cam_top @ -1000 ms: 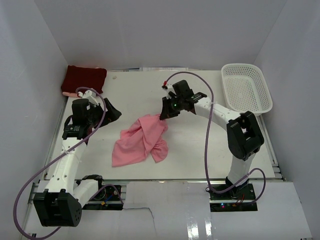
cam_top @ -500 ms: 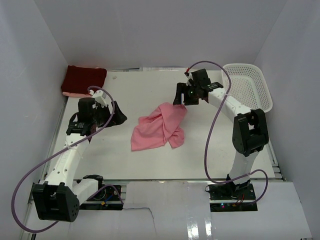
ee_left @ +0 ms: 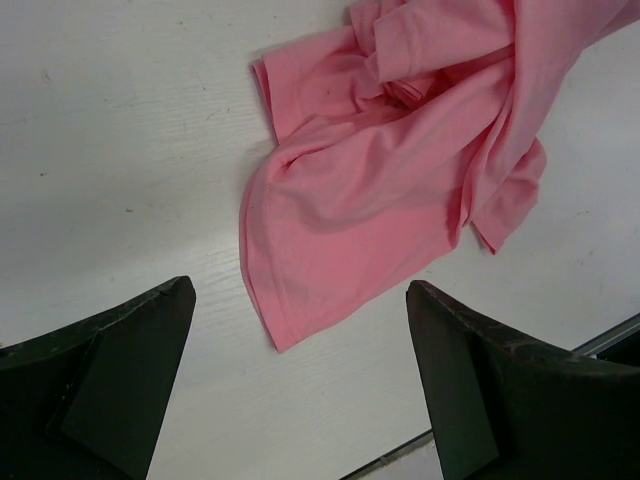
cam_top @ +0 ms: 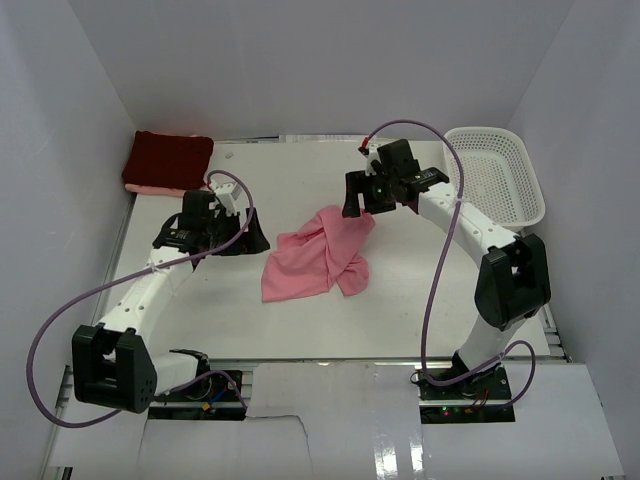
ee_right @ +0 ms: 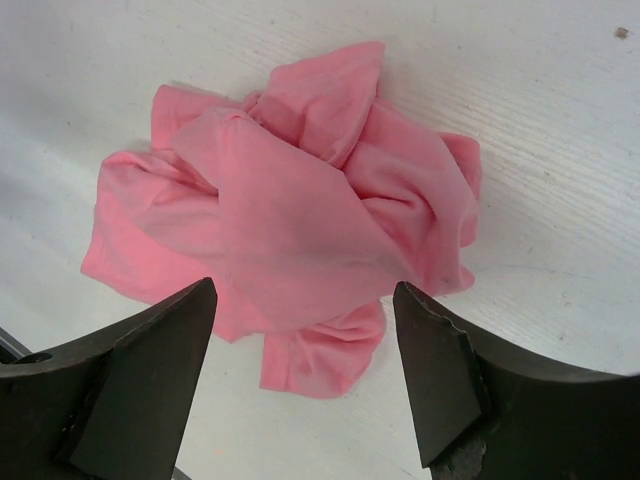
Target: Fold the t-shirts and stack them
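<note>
**Pink shirt crumpled mid-table, both grippers open**

We see the pink shirt (cam_top: 318,255) lying unfolded in a loose heap near the middle of the table (cam_top: 300,175). Its far right end is bunched and twisted into thick folds. The rest spreads flatter toward the front edge, with one sleeve or flap sticking out at the near right.

The right gripper (cam_top: 360,203) hangs over that bunched far end with its jaws wide apart. In its wrist view the two dark fingers (ee_right: 150,380) stand on either side of the bundle, which lies on the table below them. No cloth is pinched between them, and we cannot tell whether the tips touch the fabric.

The left gripper (cam_top: 250,235) sits just beside the shirt on its left side and points toward it. Its jaws are also spread wide and hold nothing. In its wrist view we see bare table between the fingers, and a hemmed corner of the shirt reaches toward the gap from just ahead.

The maroon shirt (cam_top: 168,160) lies as a folded rectangle in the far left corner of the table, well apart from the pink one. A white mesh basket (cam_top: 530,195) stands at the far right corner, behind the right arm.
</note>
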